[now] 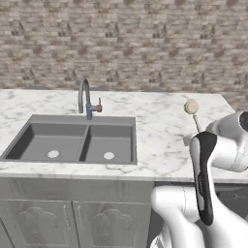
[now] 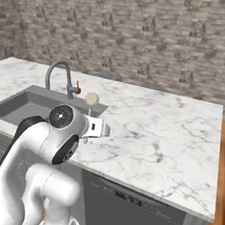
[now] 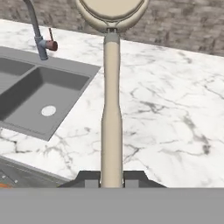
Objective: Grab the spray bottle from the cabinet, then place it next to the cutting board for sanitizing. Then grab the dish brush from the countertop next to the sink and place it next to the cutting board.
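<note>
I'm in a kitchen: marble countertop, double-basin sink with gooseneck faucet, brick wall behind

Dish brush right of sink (apparently lifted).

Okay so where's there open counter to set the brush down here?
Broad bare marble lies right of the sink, running to the countertop end and back to the brick wall. Tighter: the strip behind the faucet. The gripper holds the dish brush.
</note>
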Tool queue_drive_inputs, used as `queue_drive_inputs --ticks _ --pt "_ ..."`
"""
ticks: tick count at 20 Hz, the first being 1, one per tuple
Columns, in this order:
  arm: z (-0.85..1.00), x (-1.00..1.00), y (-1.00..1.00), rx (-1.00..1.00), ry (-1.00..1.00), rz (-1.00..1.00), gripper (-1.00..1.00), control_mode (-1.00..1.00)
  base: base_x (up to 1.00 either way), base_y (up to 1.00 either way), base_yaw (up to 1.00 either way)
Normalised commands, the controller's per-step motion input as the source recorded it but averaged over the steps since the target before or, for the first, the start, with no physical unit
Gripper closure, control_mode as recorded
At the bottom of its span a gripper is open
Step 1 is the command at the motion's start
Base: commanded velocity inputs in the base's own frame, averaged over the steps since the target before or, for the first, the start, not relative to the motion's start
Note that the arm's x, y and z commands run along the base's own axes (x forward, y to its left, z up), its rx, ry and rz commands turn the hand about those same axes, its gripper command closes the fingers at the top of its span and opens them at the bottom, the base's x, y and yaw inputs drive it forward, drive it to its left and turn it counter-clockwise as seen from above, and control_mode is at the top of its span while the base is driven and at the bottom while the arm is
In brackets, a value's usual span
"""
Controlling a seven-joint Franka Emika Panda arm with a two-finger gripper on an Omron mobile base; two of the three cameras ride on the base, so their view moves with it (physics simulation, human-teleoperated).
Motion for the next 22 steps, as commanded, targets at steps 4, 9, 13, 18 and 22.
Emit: queue_drive_inputs --ticks 4,9,13,18,22 --pt "0.99 -0.62 0.00 -0.05 -0.10 -0.05 1.00 -1.00 0.00 0.00 0.00" --pt "0.94 -0.63 0.00 -0.07 -0.07 -0.01 1.00 -1.00 0.00 0.00 0.00" --pt "0.80 -0.57 0.02 -0.07 -0.05 -0.04 1.00 -1.00 0.00 0.00 0.00" --pt "0.62 -0.56 0.08 -0.07 0.00 -0.06 1.00 -1.00 0.00 0.00 0.00" --pt "0.40 -0.78 0.14 -0.09 -0.06 -0.04 1.00 -1.00 0.00 0.00 0.00"
